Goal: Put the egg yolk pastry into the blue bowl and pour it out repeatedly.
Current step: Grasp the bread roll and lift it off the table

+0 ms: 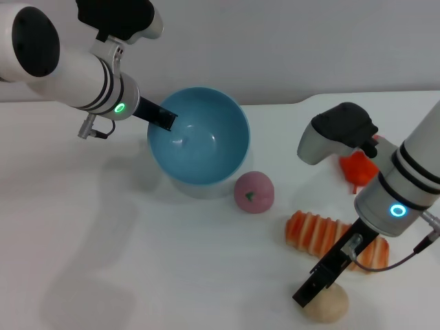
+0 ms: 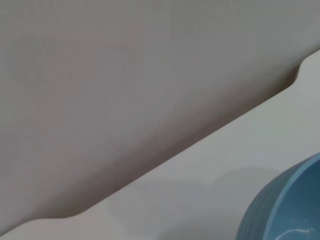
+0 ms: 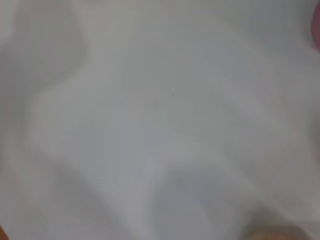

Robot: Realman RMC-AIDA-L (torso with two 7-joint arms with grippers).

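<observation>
The blue bowl (image 1: 203, 137) is held tilted above the table, its opening facing me and nothing inside it. My left gripper (image 1: 165, 118) is shut on its rim at the upper left, one dark finger reaching inside. In the left wrist view the bowl's outer wall (image 2: 285, 210), rim and part of its inside show. The egg yolk pastry (image 1: 328, 304), a pale beige ball, lies near the table's front edge on the right. My right gripper (image 1: 313, 289) is down at the pastry's upper left side, touching or overlapping it.
A pink ball with a green speck (image 1: 254, 192) rests just in front of the bowl. An orange-striped bread (image 1: 323, 234) lies under the right arm, and a red-orange item (image 1: 357, 168) sits behind it. The white table's (image 1: 137, 261) back edge runs behind the bowl.
</observation>
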